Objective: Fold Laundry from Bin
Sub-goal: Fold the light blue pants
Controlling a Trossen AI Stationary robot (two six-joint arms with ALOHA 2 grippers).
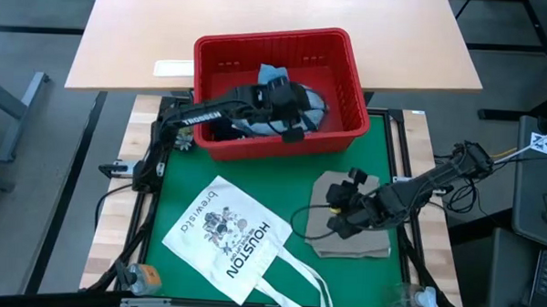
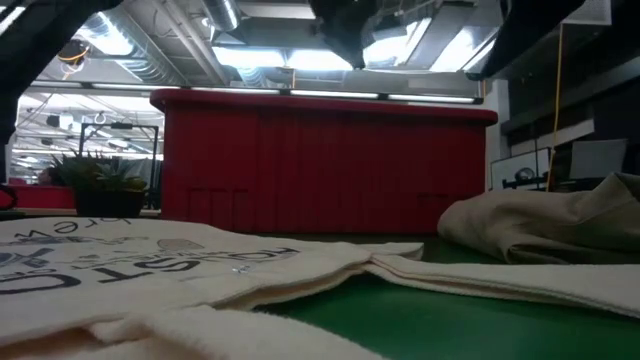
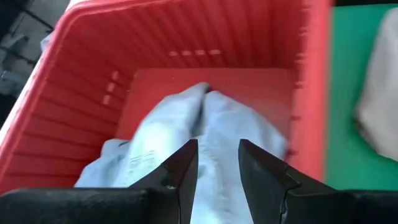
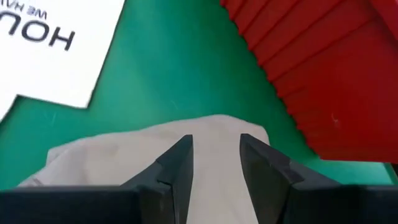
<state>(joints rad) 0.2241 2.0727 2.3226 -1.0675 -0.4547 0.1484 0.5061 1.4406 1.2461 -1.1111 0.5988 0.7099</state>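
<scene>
At far edge of green mat [image 1: 176, 191], red bin [image 1: 343, 115] is seen with light blue denim jeans [image 3: 217, 134] lying inside. Left gripper [image 3: 217, 165] is held over jeans within bin, fingers parted, nothing gripped. Near right edge of mat, folded beige cloth [image 1: 321, 224] is laid flat; right gripper [image 4: 214, 158] is poised well above it, fingers apart, cloth not clamped. White tote bag [image 1: 229, 239] is spread at mat's near-left part.
</scene>
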